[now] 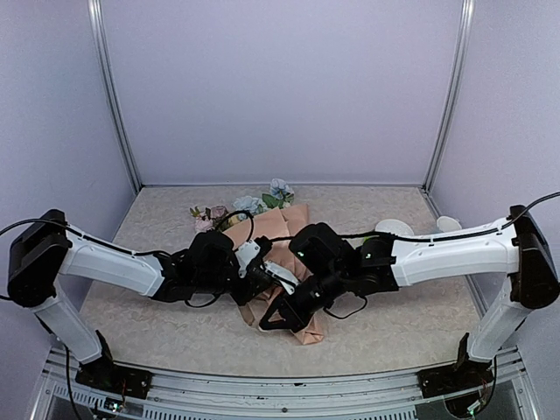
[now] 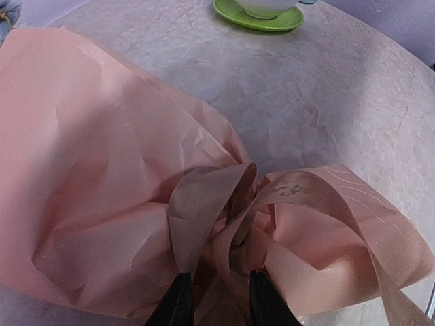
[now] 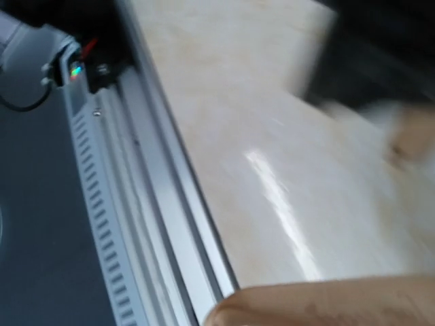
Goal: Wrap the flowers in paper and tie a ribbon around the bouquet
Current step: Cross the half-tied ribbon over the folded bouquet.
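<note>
Bouquet: the bouquet (image 1: 293, 220) lies mid-table, wide rim toward 12 o'clock and narrow tail toward 5 o'clock, both arms meeting over its waist.
Flowers: the flowers (image 1: 262, 203) spill past the rim at 12 o'clock, near the back wall.
Paper: the paper (image 2: 102, 149) is creased and gathered at the waist, its loose edge flaring toward 9 o'clock in the left wrist view.
Ribbon: the ribbon (image 2: 204, 204) loops over the gathered waist, with one band trailing toward 4 o'clock.
Left gripper: the left gripper (image 2: 221, 285) has its jaws set narrow with ribbon folds between them; a firm pinch cannot be told.
Right gripper: the right gripper (image 1: 273, 320) is closed tight by the tail; what it pinches cannot be told.
Edges: the front rail (image 3: 156, 204) runs near the tail at 6 o'clock.
Room: the table (image 1: 149, 306) shows bare surface at 8 and 4 o'clock of the bouquet; a green saucer (image 2: 258, 17) sits well apart.
</note>
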You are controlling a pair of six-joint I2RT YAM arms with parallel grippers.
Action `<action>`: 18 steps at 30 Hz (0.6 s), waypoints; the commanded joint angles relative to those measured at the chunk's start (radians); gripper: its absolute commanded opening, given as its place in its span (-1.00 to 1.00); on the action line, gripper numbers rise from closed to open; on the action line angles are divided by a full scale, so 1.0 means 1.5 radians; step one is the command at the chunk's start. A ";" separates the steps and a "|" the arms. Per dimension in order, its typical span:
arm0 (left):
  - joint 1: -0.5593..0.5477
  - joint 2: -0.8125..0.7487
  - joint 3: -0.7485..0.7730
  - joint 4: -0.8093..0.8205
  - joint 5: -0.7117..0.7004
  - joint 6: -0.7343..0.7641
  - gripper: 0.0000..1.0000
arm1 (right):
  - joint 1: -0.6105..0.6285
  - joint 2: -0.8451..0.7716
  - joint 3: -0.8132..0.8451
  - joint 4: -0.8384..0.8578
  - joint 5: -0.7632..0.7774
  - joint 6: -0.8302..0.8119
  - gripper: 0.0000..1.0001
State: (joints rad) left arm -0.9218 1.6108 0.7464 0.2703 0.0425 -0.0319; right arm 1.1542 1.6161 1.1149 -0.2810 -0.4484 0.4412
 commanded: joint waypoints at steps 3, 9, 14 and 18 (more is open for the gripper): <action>0.018 0.018 -0.022 0.041 0.049 -0.026 -0.43 | 0.038 0.107 0.064 0.062 -0.051 -0.090 -0.50; 0.019 0.022 -0.023 0.047 0.054 -0.027 -0.46 | 0.038 0.073 0.107 0.000 0.014 -0.162 0.96; 0.019 0.024 -0.024 0.065 0.050 -0.029 -0.54 | -0.008 0.001 0.100 0.022 -0.003 -0.189 1.00; 0.014 0.016 -0.031 0.087 0.043 -0.045 -0.60 | -0.105 -0.040 0.046 0.066 -0.050 -0.175 1.00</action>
State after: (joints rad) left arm -0.8963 1.6367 0.7212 0.3386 0.1055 -0.0742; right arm 1.1275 1.6264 1.2366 -0.2523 -0.4667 0.1936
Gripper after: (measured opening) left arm 0.208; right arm 0.995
